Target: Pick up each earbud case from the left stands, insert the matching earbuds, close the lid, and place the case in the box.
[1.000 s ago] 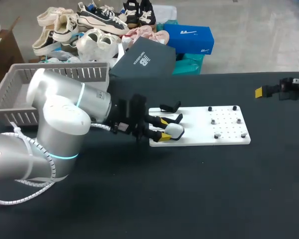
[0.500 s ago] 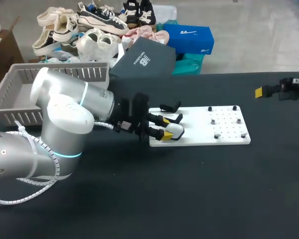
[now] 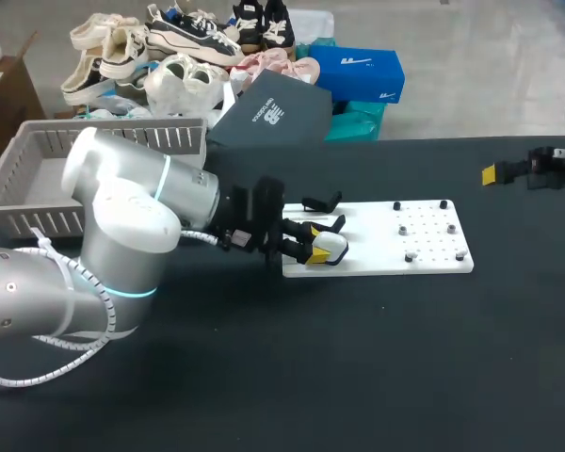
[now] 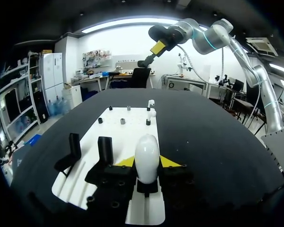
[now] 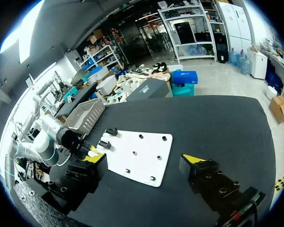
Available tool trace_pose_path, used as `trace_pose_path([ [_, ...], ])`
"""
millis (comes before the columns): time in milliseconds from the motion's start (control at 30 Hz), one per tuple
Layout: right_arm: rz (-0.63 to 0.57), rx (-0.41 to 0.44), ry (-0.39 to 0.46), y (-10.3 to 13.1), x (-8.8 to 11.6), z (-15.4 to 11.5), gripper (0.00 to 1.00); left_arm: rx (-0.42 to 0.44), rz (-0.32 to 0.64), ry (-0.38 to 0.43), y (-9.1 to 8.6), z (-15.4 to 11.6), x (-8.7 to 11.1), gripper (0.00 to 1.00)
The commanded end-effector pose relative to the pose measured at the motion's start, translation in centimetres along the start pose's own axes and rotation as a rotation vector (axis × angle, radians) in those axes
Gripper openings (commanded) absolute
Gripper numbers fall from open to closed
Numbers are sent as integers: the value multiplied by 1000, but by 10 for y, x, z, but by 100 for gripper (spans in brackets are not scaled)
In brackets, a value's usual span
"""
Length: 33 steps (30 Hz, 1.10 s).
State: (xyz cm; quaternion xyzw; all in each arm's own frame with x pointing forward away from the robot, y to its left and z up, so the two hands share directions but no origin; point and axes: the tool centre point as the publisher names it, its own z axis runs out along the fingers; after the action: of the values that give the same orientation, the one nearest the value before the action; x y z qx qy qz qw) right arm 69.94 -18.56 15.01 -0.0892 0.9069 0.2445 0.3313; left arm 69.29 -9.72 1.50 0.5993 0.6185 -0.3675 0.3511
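The left tool [image 3: 312, 243] clamps the white earbud case [image 3: 332, 247] from both sides over the white plate's [image 3: 424, 259] left near corner, just beside two black stands [image 3: 322, 201]. Its arm lies low across the worktop [image 3: 358, 358], in front of the grey box [image 3: 28, 179]. The right tool [image 5: 144, 163] hangs wide apart and holds nothing, near the worktop's far right edge.

A black table [image 3: 358, 377] spread wide under everything, its top dark and matte. On its far half lay a flat white board [image 3: 377, 254], rectangular, with its long edges running across the table from side to side. Six small dark pegs [image 3: 403, 229] stood upright on the board's right half, in two lines of three, each apart from the next.
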Motion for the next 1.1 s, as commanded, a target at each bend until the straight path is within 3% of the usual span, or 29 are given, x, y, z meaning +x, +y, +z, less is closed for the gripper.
trace_pose_path([
  [33, 0, -1, 1, 0, 0, 0, 100, 8, 3, -1, 2, -1, 0, 0],
  [267, 0, -1, 1, 0, 0, 0, 100, 14, 12, -42, -2, -14, -10, 0],
  [567, 0, -1, 1, 0, 0, 0, 100, 0, 79, -163, -22, -35, -50, 0],
  [1100, 0, -1, 1, 0, 0, 0, 100, 17, 100, -266, -56, -26, -88, 0],
])
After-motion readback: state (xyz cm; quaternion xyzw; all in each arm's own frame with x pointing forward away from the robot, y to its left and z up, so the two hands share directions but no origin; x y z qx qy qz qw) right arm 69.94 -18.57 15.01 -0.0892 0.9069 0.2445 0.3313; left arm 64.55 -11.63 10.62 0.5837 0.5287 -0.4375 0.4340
